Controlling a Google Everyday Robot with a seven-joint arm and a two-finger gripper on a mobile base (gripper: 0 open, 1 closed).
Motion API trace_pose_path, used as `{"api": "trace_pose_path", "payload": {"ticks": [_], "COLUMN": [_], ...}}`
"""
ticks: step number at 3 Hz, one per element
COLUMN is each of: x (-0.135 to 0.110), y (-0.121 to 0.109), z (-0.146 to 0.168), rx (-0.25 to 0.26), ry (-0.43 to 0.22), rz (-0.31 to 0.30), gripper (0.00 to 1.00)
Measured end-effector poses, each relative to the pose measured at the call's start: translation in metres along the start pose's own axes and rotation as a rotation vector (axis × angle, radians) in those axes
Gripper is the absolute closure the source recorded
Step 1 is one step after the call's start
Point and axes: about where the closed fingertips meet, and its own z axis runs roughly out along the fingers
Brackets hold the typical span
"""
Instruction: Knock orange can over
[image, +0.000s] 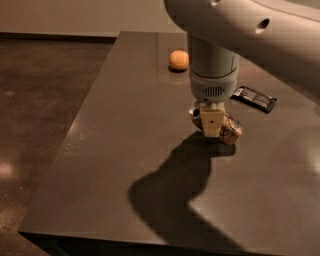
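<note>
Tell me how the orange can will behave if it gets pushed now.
The orange can seems to lie on its side just behind the gripper, so it will probably roll on the smooth table. It looks small, so likely light and quick to skid. Whether it holds liquid cannot be told.

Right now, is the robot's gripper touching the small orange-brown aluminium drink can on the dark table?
Cannot tell. In the camera view the gripper hangs directly in front of the orange can and covers part of it, so neither contact nor gap shows.
</note>
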Motion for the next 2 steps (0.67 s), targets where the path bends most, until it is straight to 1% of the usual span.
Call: {"api": "trace_pose_path", "payload": {"ticks": [1,2], "x": [-0.0062,-0.0062], "y": [0.0084,0.0083], "z": [0.0157,0.0157], "rx": [-0.016,-0.016], "ry": [0.05,0.05], "rz": [-0.04,-0.04], "gripper": [0.0,0.0]}}
